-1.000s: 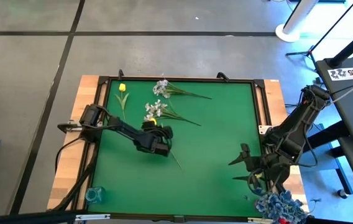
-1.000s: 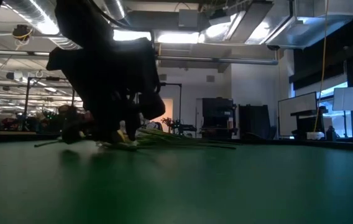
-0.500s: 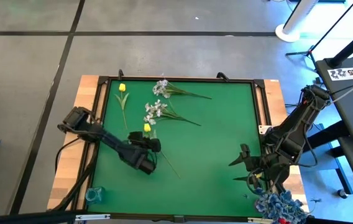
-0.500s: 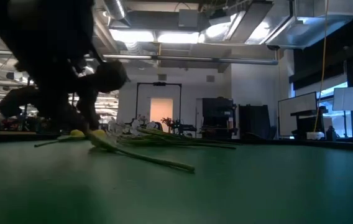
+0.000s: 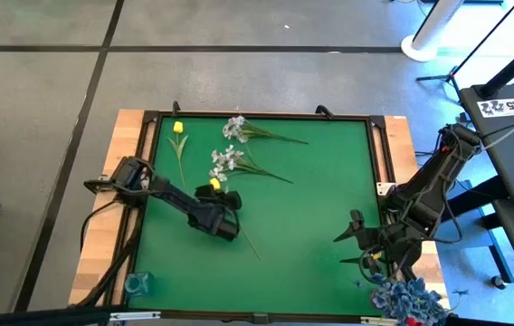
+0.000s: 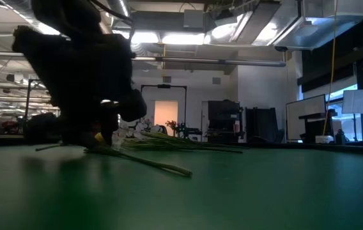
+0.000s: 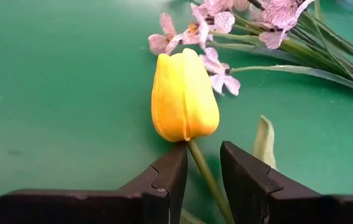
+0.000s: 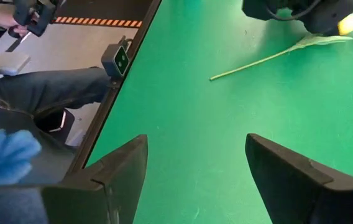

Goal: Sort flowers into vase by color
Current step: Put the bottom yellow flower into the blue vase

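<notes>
The yellow tulip point(image 7: 184, 95) is lying on the green mat point(image 5: 311, 199), left of the middle, its smooth waxy head closed into a plump egg shape and its thin green stem point(image 5: 249, 241) trailing away toward the near edge. The left gripper point(image 7: 200, 171) is sitting right over it, its two dark angular fingers point(image 7: 164, 180) standing on either side of the stem just below the head; there is a narrow gap between them and I cannot tell whether they are actually pinching the stem or only flanking it. A pale leaf point(image 7: 264, 142) is poking up beside the right-hand finger.

Just beyond the tulip's head, a spray of small white blossoms point(image 5: 226, 159) is resting on the mat, its papery petals tinged pink in the left wrist view and its long grassy leaves fanning off to the right. A second white spray point(image 5: 235, 126) is lying farther back, and another yellow tulip point(image 5: 177, 128) is lying near the back left corner, well apart from the rest.

The mat looks smooth and hard, framed by a dark rail on a wooden table point(image 5: 94, 244). The right gripper point(image 5: 355, 243) is waiting at the near right edge with its fingers spread wide and nothing between them. A bunch of pale blue sprays point(image 5: 408, 297) is standing just beside it, off the mat. A small clear cup point(image 5: 136, 282) is sitting at the near left corner. In the right wrist view, a person's legs in jeans point(image 8: 36, 90) are showing beyond the table edge.
</notes>
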